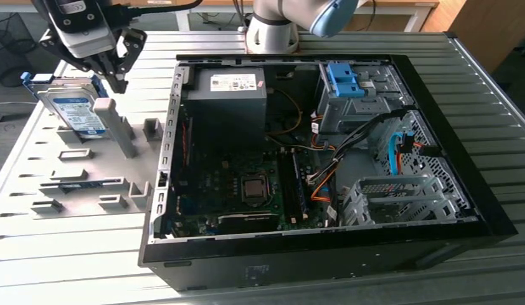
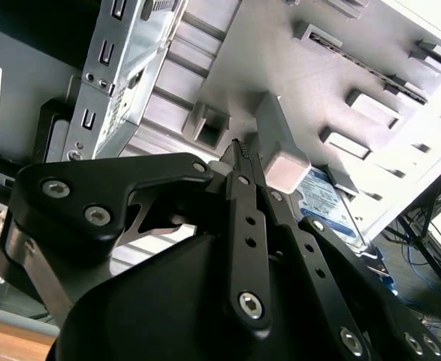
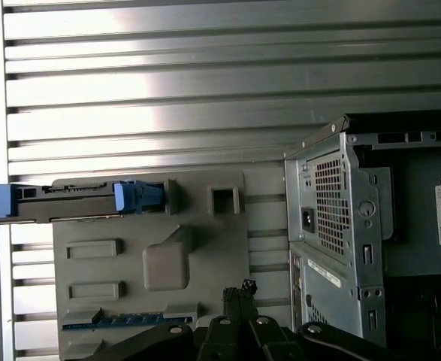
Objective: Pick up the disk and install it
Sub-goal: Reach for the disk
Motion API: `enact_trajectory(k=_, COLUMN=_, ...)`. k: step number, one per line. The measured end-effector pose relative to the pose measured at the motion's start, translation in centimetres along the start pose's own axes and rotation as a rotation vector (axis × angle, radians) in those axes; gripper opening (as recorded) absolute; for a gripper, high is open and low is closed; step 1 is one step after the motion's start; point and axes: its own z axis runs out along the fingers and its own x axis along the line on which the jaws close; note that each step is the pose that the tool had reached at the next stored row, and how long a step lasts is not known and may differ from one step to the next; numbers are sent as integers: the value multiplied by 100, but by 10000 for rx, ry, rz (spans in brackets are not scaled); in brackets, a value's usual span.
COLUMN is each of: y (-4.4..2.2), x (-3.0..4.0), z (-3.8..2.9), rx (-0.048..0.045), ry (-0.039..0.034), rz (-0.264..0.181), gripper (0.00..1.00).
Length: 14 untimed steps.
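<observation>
Pincer clenched, empty, hovering just beside the upright disk. Advice: release wide, centre over disk's top edge, descend squarely.

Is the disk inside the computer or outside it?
Outside. The disk stands on edge in the grey holder, on the exterior view's left of the open computer case, with the claw near it.

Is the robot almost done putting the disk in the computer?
Not really. Nothing looks done yet: the disk stands in the grey holder beside the open computer case. The gripper hangs close to it, shut and holding nothing. Picking it up and installing it are both left.
</observation>
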Motion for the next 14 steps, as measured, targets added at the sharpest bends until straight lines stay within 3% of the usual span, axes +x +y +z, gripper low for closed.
enact_trajectory(k=14, y=-10, x=118, z=21, rx=0, ry=1, rz=0, gripper=11)
